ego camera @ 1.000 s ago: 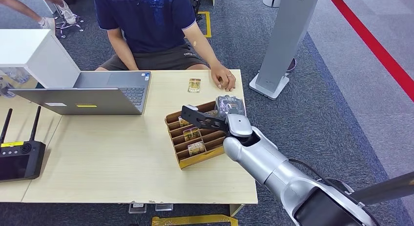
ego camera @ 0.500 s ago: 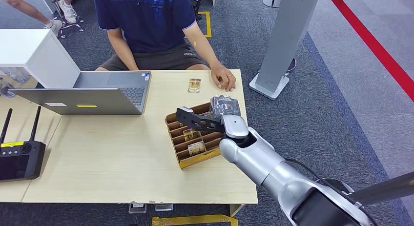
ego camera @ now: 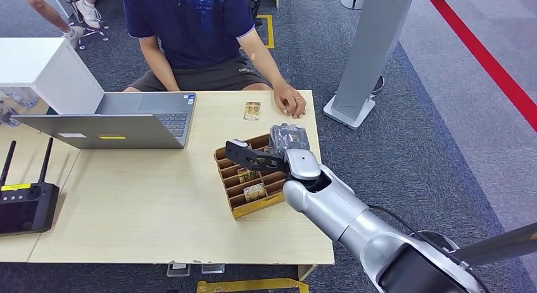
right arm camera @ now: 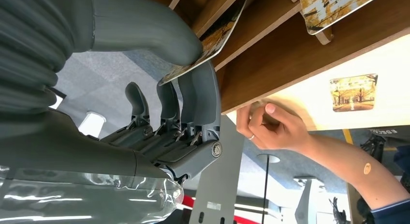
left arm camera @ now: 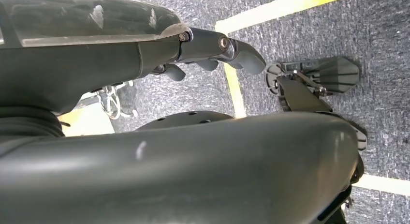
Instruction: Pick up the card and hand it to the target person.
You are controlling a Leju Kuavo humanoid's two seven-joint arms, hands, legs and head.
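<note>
Card (right arm camera: pixel 208 40) first: from the right wrist view I judge the pick is in progress but not finished. My right hand (right arm camera: pixel 159 79) has its thick thumb pressed on one face of a card and its dark fingers (right arm camera: pixel 200 98) behind the other face, so I read it as pinched. The card's far end sits between the wooden dividers of the slotted tray (right arm camera: pixel 290 54), so it is not lifted clear of the tray yet. What is left, as I judge it, is drawing the card out, carrying it across the table, and presenting it to the person.

In the head view the right hand (ego camera: pixel 278 147) sits over the far right part of the wooden tray (ego camera: pixel 237 207), which lies right of centre on the table (ego camera: pixel 126 204). From there I cannot see the pinch at all; the wrist cover hides it. That view does give me the layout: the seated person (ego camera: pixel 190 27) at the far side, their hand (ego camera: pixel 290 104) resting on the table's far edge just beyond the tray, and a loose card (ego camera: pixel 252 110) lying flat on the table beside that hand. The laptop (ego camera: pixel 114 119) stands open on the far left.

The right wrist view shows the person's hand (right arm camera: pixel 270 129) loosely curled near the tray's outer wall, with the loose card (right arm camera: pixel 353 92) close by.

The left wrist view shows my left hand (left arm camera: pixel 212 52) hanging over the carpet, fingers loosely curled and holding nothing.
</note>
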